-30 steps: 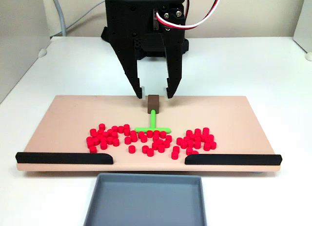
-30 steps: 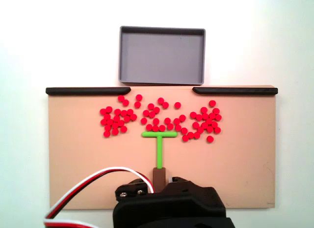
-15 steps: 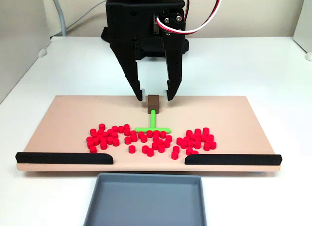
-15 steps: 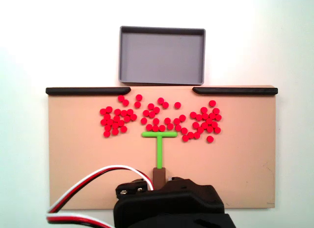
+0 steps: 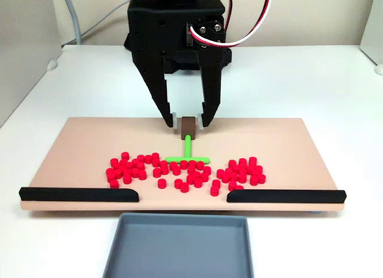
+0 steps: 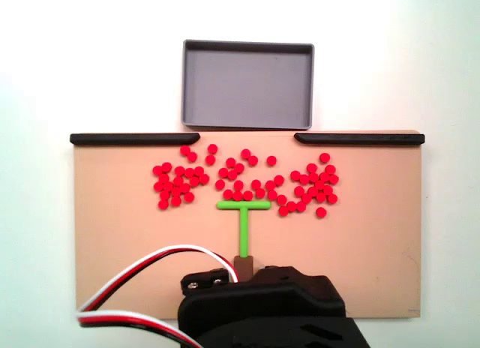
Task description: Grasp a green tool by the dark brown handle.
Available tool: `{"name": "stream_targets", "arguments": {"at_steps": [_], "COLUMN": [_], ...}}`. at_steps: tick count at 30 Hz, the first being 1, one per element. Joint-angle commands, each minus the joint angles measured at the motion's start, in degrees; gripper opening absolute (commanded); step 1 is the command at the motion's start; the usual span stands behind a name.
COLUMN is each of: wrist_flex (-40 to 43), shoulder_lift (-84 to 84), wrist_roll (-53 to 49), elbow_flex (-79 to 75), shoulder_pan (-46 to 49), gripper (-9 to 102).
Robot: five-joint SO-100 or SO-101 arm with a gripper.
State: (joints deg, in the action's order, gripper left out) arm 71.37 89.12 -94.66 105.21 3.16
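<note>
I work at a lab-like test bench: a plain white table (image 5: 311,80), a tan board (image 5: 90,146) with black strips (image 5: 78,194), a grey tray (image 5: 179,248).

One green tool (image 5: 187,151), two black strips (image 5: 79,194), one tray (image 5: 179,245)

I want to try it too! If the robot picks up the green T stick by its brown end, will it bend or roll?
Probably neither. The green stick looks like straight, hard plastic, so it should stay stiff. Its crossbar and the blocky brown end should stop rolling. It looks thin and likely light, so the open gripper could lift it easily.
</note>
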Motion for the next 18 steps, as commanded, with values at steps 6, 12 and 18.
{"name": "stream_targets", "arguments": {"at_steps": [6,12,18], "wrist_flex": [-0.18,-0.18,-0.18], "shoulder_lift": [-0.09,-0.09,0.09], "wrist_roll": [-0.26,0.53,1.14], "elbow_flex": [-2.02,-2.02,-2.02], "shoulder_pan": [0.18,-0.35,-0.79], "gripper": [14,13,11]}}
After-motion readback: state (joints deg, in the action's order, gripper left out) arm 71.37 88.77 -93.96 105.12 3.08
